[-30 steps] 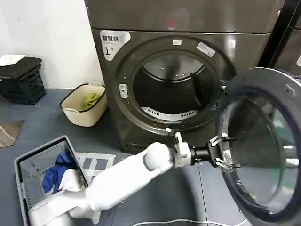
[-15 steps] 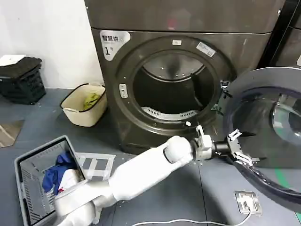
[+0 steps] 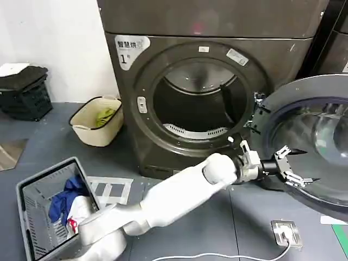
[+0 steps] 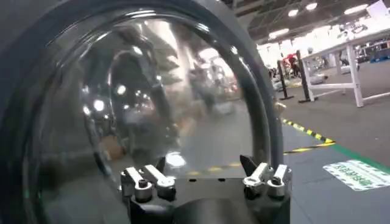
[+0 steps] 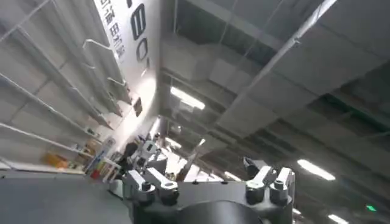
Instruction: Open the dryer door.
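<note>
L gripper (image 3: 289,173) spread at dryer door (image 3: 321,136) inner face; grey basket (image 3: 32,190) nr base.

One dryer (image 3: 206,81) fills the upper middle of the head view, its one dryer door (image 3: 312,136) swung wide at the right edge. One white label (image 3: 130,48) sits at the machine's upper left corner. Baskets come to three: one black crate (image 3: 24,92) at far left, one cream tub (image 3: 98,120) left of centre, one grey laundry basket (image 3: 46,209) in the lower left. One left gripper (image 3: 291,173) is at lower right, fingers spread. One floor socket plate (image 3: 285,234) is near the bottom right.
</note>
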Controlling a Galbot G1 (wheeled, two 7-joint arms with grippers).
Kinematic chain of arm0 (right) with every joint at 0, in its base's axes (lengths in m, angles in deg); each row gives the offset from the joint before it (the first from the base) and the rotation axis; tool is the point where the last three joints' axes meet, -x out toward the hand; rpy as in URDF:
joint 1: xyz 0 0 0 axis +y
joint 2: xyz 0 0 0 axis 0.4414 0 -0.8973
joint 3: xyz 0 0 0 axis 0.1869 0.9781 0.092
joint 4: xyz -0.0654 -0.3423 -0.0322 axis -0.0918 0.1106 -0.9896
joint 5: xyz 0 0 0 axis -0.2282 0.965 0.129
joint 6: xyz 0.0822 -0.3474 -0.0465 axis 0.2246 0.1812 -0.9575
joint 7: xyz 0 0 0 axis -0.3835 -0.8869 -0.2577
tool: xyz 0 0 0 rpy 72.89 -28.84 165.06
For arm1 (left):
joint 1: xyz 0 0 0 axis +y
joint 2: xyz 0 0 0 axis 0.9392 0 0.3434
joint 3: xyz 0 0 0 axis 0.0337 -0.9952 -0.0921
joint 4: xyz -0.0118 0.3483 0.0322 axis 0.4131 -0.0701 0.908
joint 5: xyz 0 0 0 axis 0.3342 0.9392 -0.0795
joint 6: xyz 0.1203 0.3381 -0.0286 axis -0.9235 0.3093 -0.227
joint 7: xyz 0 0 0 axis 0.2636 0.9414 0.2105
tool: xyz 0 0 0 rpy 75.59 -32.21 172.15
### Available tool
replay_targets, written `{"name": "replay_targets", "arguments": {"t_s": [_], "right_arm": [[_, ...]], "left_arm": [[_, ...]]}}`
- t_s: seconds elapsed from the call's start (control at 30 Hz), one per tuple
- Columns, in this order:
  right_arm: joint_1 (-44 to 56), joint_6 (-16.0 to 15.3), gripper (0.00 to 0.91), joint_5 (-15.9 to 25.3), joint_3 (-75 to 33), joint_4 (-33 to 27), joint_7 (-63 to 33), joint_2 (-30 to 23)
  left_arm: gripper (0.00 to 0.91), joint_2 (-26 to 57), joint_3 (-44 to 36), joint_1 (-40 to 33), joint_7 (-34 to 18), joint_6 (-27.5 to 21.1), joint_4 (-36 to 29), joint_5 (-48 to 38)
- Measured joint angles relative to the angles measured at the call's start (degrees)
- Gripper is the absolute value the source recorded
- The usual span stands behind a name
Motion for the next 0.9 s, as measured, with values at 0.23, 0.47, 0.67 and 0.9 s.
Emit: {"name": "replay_targets", "arguments": {"t_s": [0.23, 0.47, 0.67, 0.9], "right_arm": [[-0.2, -1.3, 0.907, 0.0, 0.3, -0.2, 0.0, 0.0], [-0.5, -3.3, 0.907, 0.0, 1.5, -0.2, -1.4, 0.0], [-0.5, -4.2, 0.907, 2.9, 2.0, -0.2, -0.7, 0.0], [-0.5, -3.9, 0.907, 3.0, 2.5, -0.9, 0.8, 0.0]], "left_arm": [[0.907, 0.0, -0.2, 0.7, 0.8, -2.0, -1.7, -0.1], [0.907, 4.7, -0.3, 1.9, 1.8, -3.7, -7.4, 1.2], [0.907, 10.2, 0.2, 3.3, 2.3, -3.8, -13.6, 1.8], [0.907, 17.1, 1.0, 5.4, 2.3, -3.4, -20.4, 1.5]]}}
